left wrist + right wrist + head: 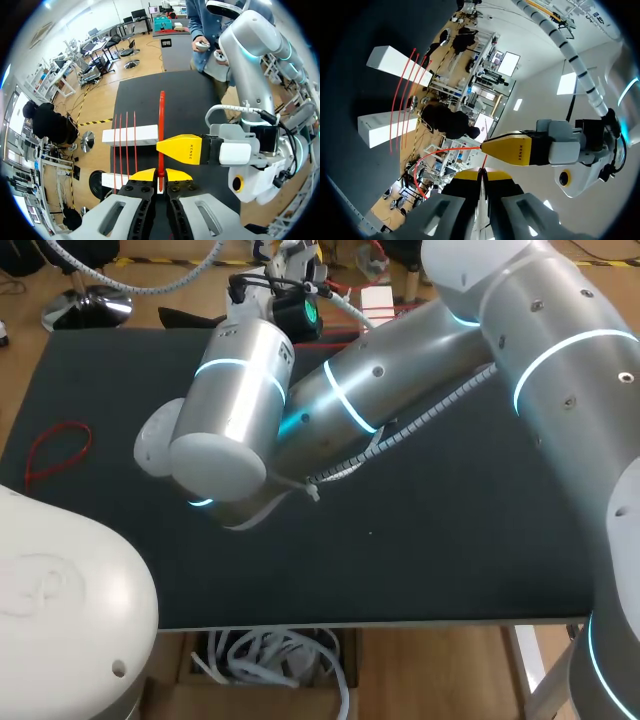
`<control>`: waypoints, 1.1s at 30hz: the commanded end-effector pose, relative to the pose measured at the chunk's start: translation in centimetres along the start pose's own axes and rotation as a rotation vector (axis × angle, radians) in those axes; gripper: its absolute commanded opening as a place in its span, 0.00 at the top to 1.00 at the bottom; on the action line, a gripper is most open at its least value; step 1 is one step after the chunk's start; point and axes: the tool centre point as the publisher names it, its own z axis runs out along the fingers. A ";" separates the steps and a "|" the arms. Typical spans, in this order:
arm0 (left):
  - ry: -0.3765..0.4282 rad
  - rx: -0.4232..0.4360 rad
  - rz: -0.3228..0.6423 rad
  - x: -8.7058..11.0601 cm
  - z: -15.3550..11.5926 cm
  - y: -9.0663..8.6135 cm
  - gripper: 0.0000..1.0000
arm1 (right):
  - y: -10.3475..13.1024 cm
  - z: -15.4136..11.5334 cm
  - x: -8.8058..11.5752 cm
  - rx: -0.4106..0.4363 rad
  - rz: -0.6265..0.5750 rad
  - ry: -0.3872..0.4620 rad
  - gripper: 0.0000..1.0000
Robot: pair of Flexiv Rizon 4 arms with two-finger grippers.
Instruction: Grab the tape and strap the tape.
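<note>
Red elastic tape (161,117), a thin band, is held between the clenched left gripper (160,176) and the clenched right gripper (481,175), by the end of two white rectangular blocks (147,135) already crossed by four red bands (125,131). Slippage from either narrow pinch is judged the chief risk: under added tension the band could snap back and miss the blocks.

The head view looks down on the counter (450,540) from high behind. The wrist views sit close along the left gripper (160,175) and right gripper (482,175) — both share the red band (161,120).
</note>
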 end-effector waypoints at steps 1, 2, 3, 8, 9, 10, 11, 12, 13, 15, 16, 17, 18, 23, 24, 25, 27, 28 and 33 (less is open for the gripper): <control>0.001 -0.003 -0.001 0.0 -0.1 -0.1 1.00 | 0.5 0.0 -0.2 0.008 -0.001 0.005 1.00; 0.001 -0.003 -0.001 0.0 -0.1 -0.1 1.00 | 0.5 0.0 -0.2 0.011 0.000 0.005 1.00; 0.001 -0.003 -0.001 0.0 -0.1 -0.1 1.00 | 0.6 0.1 -0.2 0.014 0.000 0.005 1.00; 0.001 -0.003 -0.001 0.0 -0.1 -0.1 1.00 | 0.8 0.2 -0.4 0.018 0.004 0.005 1.00; 0.001 -0.003 -0.001 0.0 -0.1 -0.1 1.00 | 0.9 0.2 -0.4 0.017 0.005 0.004 1.00; 0.001 -0.003 -0.001 0.0 -0.1 -0.1 1.00 | 0.9 0.2 -0.4 0.016 0.005 0.003 1.00; 0.001 -0.003 -0.001 0.0 -0.1 -0.1 1.00 | 0.9 0.2 -0.4 0.015 0.006 0.003 1.00; 0.001 -0.003 -0.001 0.0 -0.1 -0.1 1.00 | 0.9 0.2 -0.4 0.014 0.006 0.002 1.00; 0.001 -0.003 -0.001 0.0 -0.1 -0.1 1.00 | 0.9 0.2 -0.4 0.013 0.006 0.002 1.00; 0.001 -0.003 -0.001 0.0 -0.1 -0.1 1.00 | 0.9 0.2 -0.4 0.012 0.005 0.003 1.00; 0.001 -0.003 -0.001 0.0 -0.1 -0.1 1.00 | 0.9 0.2 -0.4 0.012 0.005 0.004 1.00; 0.001 -0.003 -0.001 0.0 -0.1 -0.1 1.00 | 0.9 0.2 -0.4 0.012 0.006 0.004 1.00; 0.001 -0.003 -0.001 0.0 -0.1 -0.1 1.00 | 0.9 0.2 -0.3 0.013 0.006 0.003 1.00; 0.001 -0.003 -0.001 0.0 -0.1 -0.1 1.00 | 1.0 0.4 -0.3 0.013 0.007 0.005 1.00; 0.001 -0.003 -0.001 0.0 -0.1 -0.1 1.00 | 1.0 0.4 -0.4 0.012 0.008 0.007 1.00; 0.001 -0.003 -0.001 0.0 -0.1 -0.1 1.00 | 0.9 0.4 -0.4 0.011 0.010 0.008 1.00; 0.001 -0.003 -0.001 0.0 -0.1 -0.1 1.00 | 0.7 0.4 -0.4 0.012 0.014 0.009 1.00; 0.001 -0.003 -0.001 0.0 -0.1 -0.1 1.00 | 0.6 0.4 -0.4 0.012 0.015 0.011 0.88; 0.001 -0.003 -0.001 0.0 -0.1 -0.1 1.00 | -0.3 -0.2 -0.7 -0.004 0.028 0.010 0.82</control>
